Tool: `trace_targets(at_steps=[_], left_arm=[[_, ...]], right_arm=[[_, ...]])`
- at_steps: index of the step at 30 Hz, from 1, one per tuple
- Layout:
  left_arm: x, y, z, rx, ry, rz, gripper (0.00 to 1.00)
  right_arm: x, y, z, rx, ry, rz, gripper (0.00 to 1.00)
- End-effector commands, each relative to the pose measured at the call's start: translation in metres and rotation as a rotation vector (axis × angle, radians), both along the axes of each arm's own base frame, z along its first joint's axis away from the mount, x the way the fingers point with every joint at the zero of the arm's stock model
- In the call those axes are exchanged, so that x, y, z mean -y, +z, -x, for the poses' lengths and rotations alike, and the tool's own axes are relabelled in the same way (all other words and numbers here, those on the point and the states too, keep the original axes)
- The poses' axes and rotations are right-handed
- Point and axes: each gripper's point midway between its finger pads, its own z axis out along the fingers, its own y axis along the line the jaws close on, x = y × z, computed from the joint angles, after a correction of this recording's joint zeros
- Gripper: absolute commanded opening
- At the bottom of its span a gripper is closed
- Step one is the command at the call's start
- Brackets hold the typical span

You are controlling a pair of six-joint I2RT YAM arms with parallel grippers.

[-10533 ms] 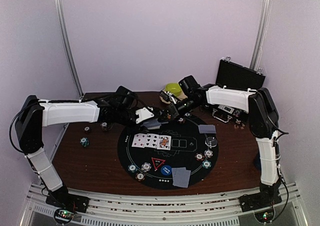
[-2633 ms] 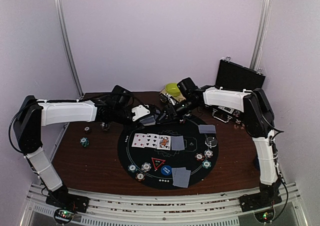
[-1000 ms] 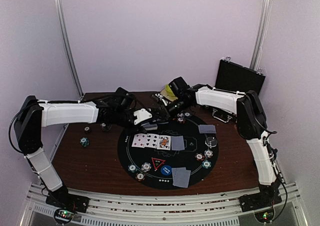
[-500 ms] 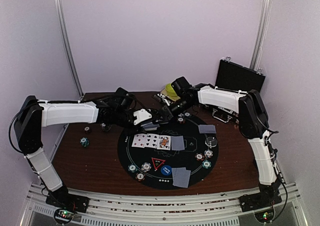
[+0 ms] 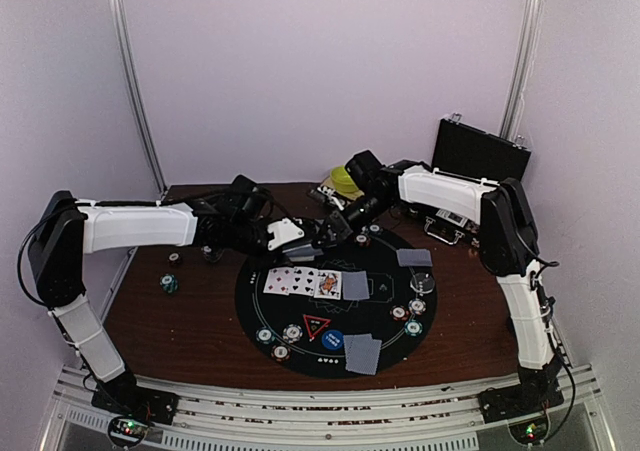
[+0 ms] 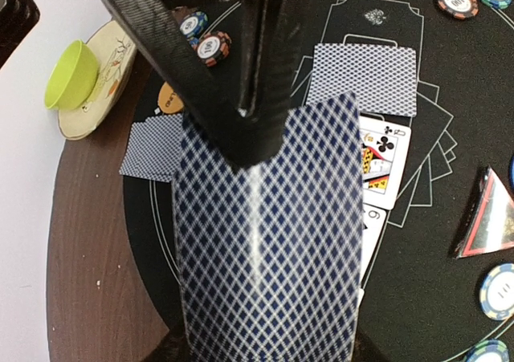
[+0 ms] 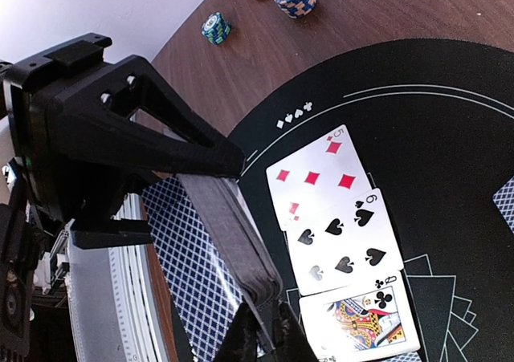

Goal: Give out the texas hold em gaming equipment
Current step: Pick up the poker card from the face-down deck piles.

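Right wrist view: the card deck [image 7: 210, 258], clamped by the left gripper [image 7: 193, 189], is pointed lengthwise at the right gripper [image 7: 259, 338], which is pinched onto its near end.

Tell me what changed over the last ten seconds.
A face-down card was laid right of the face-up row. The right gripper returned to the deck and its jaws closed on its edge. The left gripper still holds the deck; chips unmoved.
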Motion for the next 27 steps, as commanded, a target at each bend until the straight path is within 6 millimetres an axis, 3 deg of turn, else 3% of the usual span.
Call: trace_targets(at_steps=[1,5,13,22,27], left_arm=[[0.012,0.018,-0.007,0.054,-0.022,0.056,0.11],[0.012,0.018,-0.007,0.053,-0.022,0.056,0.11],[0.009,0.017,-0.01,0.064,-0.004,0.054,0.1],[-0.003,0.015,-0.024,0.071,0.049,0.055,0.1],[-0.008,0.009,-0.03,0.068,0.071,0.043,0.1]], right_arm=[[0.013,0.026,-0.004,0.081,-0.001,0.026,0.09],[0.015,0.031,-0.002,0.097,0.016,0.039,0.0],[0.026,0.029,0.004,0.074,0.03,0.054,0.0],[0.068,0.041,-0.007,0.042,-0.082,-0.027,0.0],[0.102,0.044,-0.027,0.053,-0.291,-0.075,0.0]])
